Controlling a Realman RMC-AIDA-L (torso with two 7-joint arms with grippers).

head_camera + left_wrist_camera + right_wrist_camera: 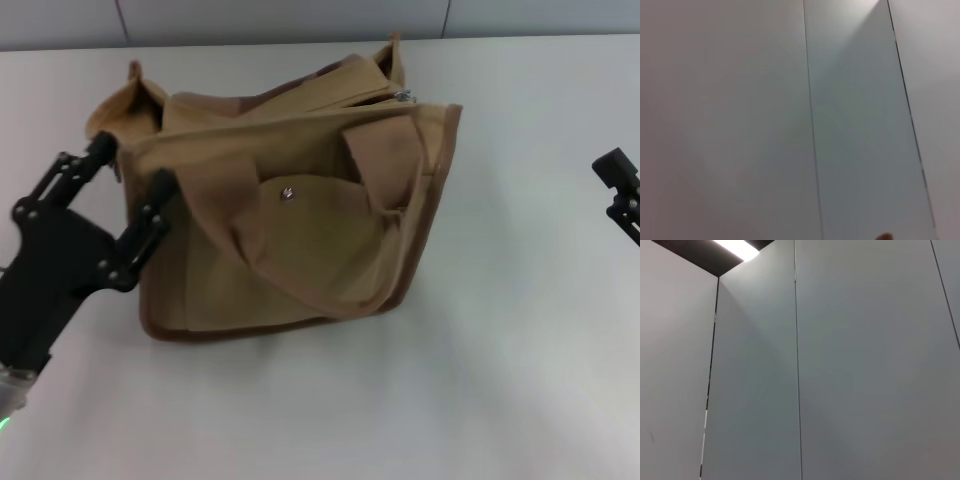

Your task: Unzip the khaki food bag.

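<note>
Bag first: the boxy khaki canvas food bag (300, 210) sits frame-centre on the white tabletop (520, 380). Left hand (135, 190) half open at its left end; I'd brace there. Right hand (622, 195), far-right edge, can't tell grip.

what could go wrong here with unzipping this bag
The left gripper, jaws open, sits at the khaki food bag's left end, while the zipper pull lies at the far right end, so the bag may slide. The webbing handle droops loose and could snag. The right gripper sits off at the table's right edge.
</note>
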